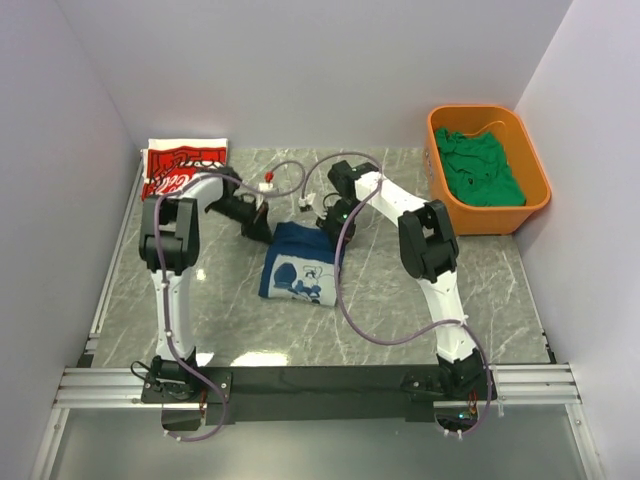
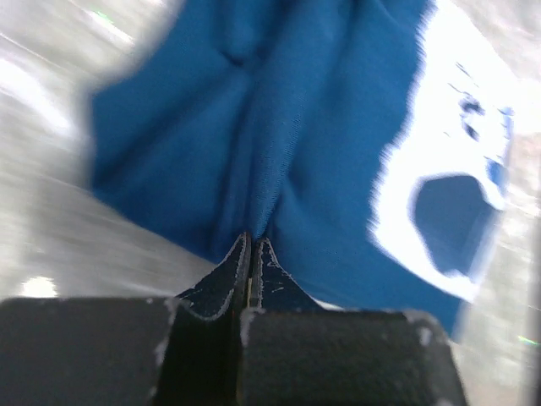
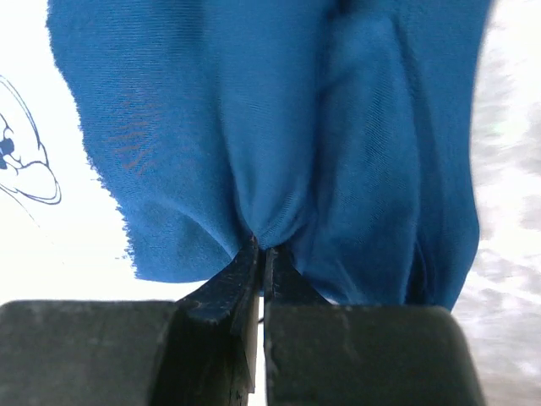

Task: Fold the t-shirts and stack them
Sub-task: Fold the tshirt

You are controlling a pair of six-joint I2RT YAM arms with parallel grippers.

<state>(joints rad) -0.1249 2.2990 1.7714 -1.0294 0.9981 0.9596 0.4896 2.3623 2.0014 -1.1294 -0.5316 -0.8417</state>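
Though its far edge is hidden, L gripper & R gripper pinch navy tee, fully closed.

From above and behind we look down on the whole table; our two wrist views sit close over the navy t-shirt, mid-frame overhead

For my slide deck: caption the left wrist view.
Left gripper shut on a fold of the navy t-shirt, grey table behind.
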